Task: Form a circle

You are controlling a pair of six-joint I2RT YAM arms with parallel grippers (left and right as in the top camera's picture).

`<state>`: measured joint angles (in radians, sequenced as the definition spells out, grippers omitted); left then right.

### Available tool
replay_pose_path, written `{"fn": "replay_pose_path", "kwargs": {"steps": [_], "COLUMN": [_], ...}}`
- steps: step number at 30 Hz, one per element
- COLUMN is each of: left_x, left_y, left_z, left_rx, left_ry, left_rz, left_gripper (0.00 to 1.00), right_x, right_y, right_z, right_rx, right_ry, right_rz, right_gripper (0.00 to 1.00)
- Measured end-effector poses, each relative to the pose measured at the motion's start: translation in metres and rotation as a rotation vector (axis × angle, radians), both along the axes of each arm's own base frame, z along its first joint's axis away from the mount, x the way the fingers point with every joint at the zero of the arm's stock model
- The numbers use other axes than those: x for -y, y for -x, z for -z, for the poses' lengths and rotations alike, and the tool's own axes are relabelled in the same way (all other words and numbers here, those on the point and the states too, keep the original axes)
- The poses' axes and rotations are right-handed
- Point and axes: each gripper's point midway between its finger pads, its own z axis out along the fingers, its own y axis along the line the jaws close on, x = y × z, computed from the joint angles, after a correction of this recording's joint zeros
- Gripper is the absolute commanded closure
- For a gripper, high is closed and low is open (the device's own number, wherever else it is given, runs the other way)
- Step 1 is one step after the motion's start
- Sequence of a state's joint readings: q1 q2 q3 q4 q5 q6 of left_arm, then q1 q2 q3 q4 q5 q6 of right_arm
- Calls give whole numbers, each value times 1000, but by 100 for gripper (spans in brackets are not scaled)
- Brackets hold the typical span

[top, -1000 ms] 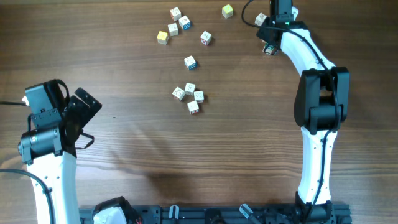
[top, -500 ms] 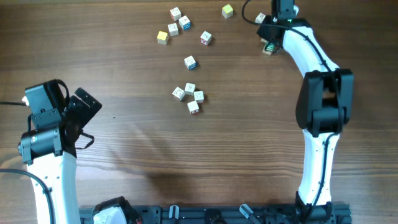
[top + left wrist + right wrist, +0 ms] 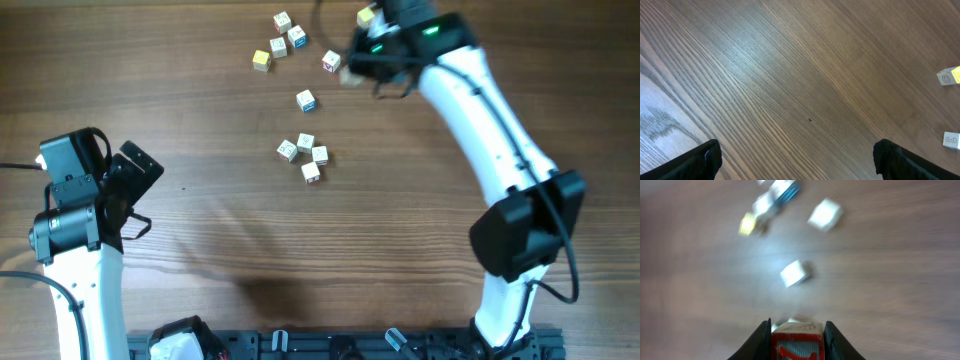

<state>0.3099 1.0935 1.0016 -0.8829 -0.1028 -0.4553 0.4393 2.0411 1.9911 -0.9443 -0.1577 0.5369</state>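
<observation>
**Ring part built, red-faced cube in the grip**

The circle (image 3: 304,158) is so far only a cluster of four pale alphabet cubes. It sits well apart from the right pincer (image 3: 797,326), on its robot-base side. That pincer is closed on a red-faced cube (image 3: 797,347), probably the ring's next piece. The loose cubes (image 3: 279,38) to its left look unplaced. The left pincer (image 3: 135,197) stands wide open and empty. The right wrist view is blurred: letters are unreadable, and the frame edge cuts off the held cube.

My right wrist view smears the loose cubes (image 3: 796,273) beyond reading, the bottom edge crops the red-faced cube (image 3: 797,349), and overhead the right gripper (image 3: 352,62) is a blur
</observation>
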Motion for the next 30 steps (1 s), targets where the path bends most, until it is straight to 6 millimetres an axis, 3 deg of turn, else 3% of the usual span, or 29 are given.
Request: {"fn": "replay_pose_path", "kwargs": {"steps": [2,6,10,16,20,22,30], "left_x": [0,0,0,0,0,0,0], "left_y": [0,0,0,0,0,0,0], "left_z": [0,0,0,0,0,0,0], "left_rx": [0,0,0,0,0,0,0], "left_ry": [0,0,0,0,0,0,0], "left_rz": [1,0,0,1,0,1,1], "left_gripper": [0,0,0,0,0,0,0], "right_x": [-41,-96,-130,-146,-152,-150,-147], "right_y": [29,73,103,126,135,136,126], "right_z": [4,19,64,130,156,168,170], "right_rx": [-15,-24,-69,-144,-172,-189,-175], "right_ry": [16,76,174,288,322,338,335], "right_rz": [-94,-224,-305,-388,-423,-426,-413], "right_gripper": [83,83,83,83,83,76,67]}}
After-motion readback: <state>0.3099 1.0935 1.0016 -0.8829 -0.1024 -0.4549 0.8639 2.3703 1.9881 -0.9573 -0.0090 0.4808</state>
